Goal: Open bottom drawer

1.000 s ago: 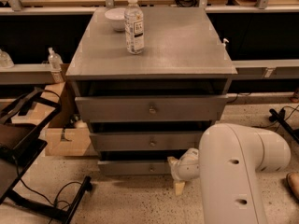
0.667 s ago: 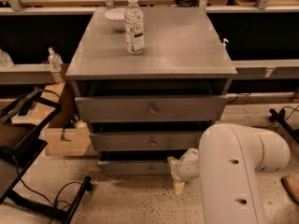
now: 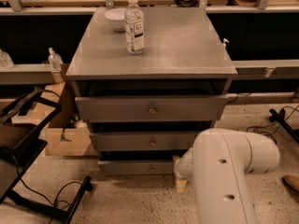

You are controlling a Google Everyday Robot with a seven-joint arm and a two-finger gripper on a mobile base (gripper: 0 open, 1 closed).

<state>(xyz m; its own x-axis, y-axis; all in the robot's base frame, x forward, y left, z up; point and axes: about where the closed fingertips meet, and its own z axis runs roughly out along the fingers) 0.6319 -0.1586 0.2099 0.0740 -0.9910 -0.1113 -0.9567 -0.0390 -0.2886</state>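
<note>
The bottom drawer (image 3: 135, 168) is the lowest and narrowest grey front of the metal cabinet, with a small round knob (image 3: 151, 168) at its centre. It stands slightly out from the cabinet, with a dark gap above it. My gripper (image 3: 181, 174) is low at the drawer's right end, right of the knob and close to the floor. My bulky white arm (image 3: 229, 171) hides most of it and the cabinet's lower right corner.
The middle drawer (image 3: 149, 141) and the top drawer (image 3: 152, 108) sit above. A water bottle (image 3: 134, 24) and a white bowl (image 3: 115, 18) stand on the cabinet top. A cardboard box (image 3: 65, 136) and a black stand (image 3: 28, 171) with cables are at the left.
</note>
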